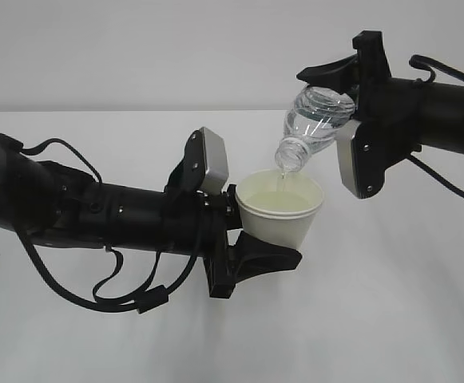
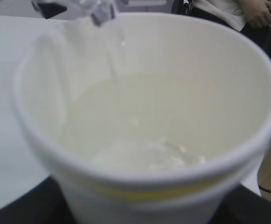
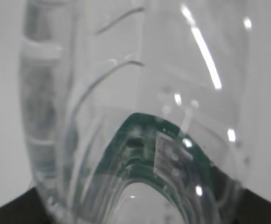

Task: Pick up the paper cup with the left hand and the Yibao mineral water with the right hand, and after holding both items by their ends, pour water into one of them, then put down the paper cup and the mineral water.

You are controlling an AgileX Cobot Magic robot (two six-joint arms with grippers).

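Observation:
The white paper cup [image 1: 280, 211] is held upright above the table by my left gripper [image 1: 251, 239], which is shut on its lower body. It fills the left wrist view [image 2: 149, 140] with water in its bottom. My right gripper [image 1: 345, 84] is shut on the clear Yibao mineral water bottle [image 1: 313, 121], tilted neck-down to the left. The bottle's neck [image 1: 291, 155] hangs just over the cup's rim and a thin stream runs into the cup. In the right wrist view the bottle [image 3: 135, 116] fills the frame, its green label [image 3: 149, 144] showing through the plastic.
The white table [image 1: 391, 319] lies under both arms, with a pale wall behind. Black cables [image 1: 104, 295] loop under the left arm. A person [image 2: 233, 14] stands beyond the table's far edge in the left wrist view.

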